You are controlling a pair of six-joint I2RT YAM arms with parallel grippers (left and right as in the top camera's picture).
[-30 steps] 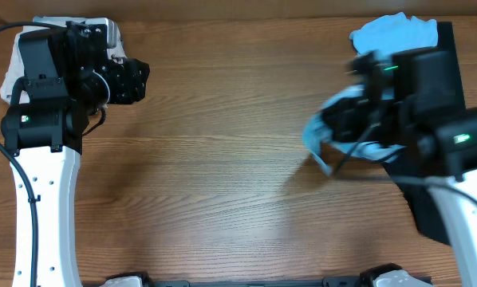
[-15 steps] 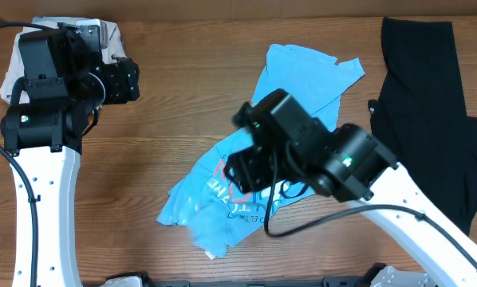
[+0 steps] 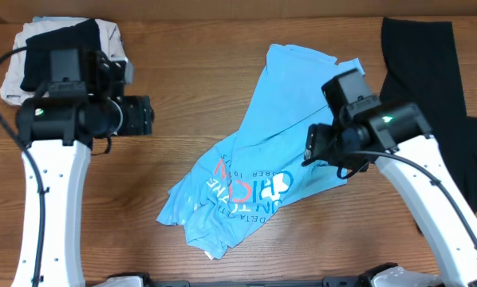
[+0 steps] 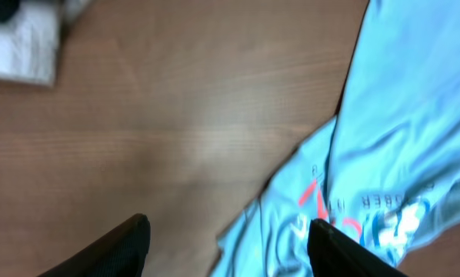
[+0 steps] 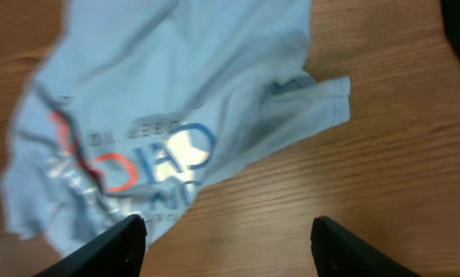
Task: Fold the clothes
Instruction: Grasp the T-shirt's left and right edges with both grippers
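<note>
A large light blue T-shirt [image 3: 262,151] with red and white lettering lies crumpled and spread out on the middle of the wooden table, also seen in the left wrist view [image 4: 399,123] and the right wrist view [image 5: 176,85]. A long black garment [image 3: 430,96] lies flat at the right edge. My right gripper [image 3: 312,147] hovers over the shirt's right side, open and empty [image 5: 228,235]. My left gripper [image 3: 145,118] stands left of the shirt, open and empty [image 4: 230,238], with the shirt's lower left edge below its right finger [image 4: 330,246].
A pile of white and black cloth [image 3: 63,40] sits at the back left corner behind the left arm, and its white edge shows in the left wrist view [image 4: 22,46]. Bare wood lies between the left gripper and the shirt.
The right gripper carried the blue shirt from the far right to the table's middle, let it go and drew back to the right. The left arm swung slightly right and back toward me.
</note>
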